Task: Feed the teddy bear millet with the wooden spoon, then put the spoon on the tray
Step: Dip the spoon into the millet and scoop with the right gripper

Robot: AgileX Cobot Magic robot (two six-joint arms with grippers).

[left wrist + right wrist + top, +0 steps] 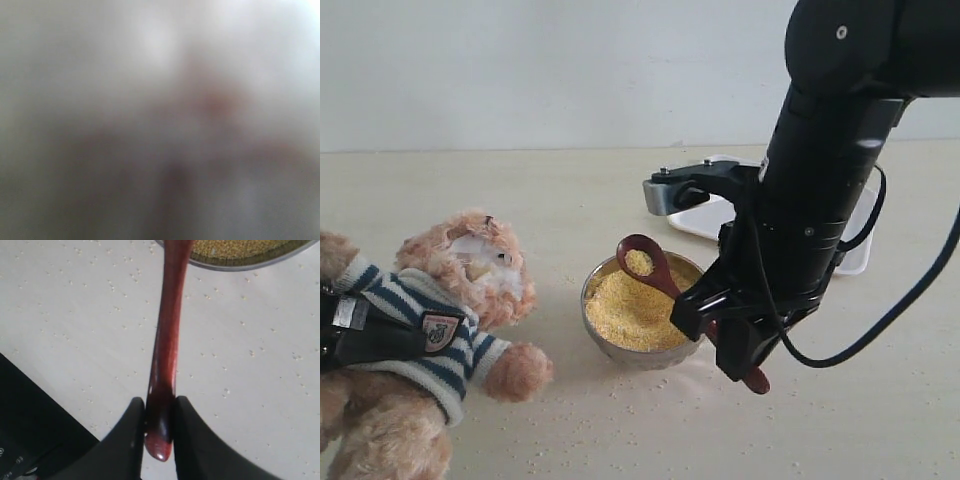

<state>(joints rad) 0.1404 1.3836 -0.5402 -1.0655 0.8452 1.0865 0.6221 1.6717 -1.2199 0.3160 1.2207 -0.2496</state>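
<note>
Pinched by my right gripper's [160, 412] black fingers [131, 432], the slim reddish-brown wooden spoon [665, 282] holds golden millet [639, 262] over the shiny metal bowl [592, 322]; fluffy pinkish-tan teddy bear [460, 270] unfed, white rectangular tray [708, 220] awaiting. Left gripper's [365, 340] fingers: I cannot tell.

slim dark reddish-brown wooden spoon [661, 277]: glossy, smooth. round metal bowl [620, 350]: shiny. fluffy pinkish-tan plush teddy bear [470, 268]: soft cloth. golden-yellow millet [625, 312]: grainy, matt.
</note>
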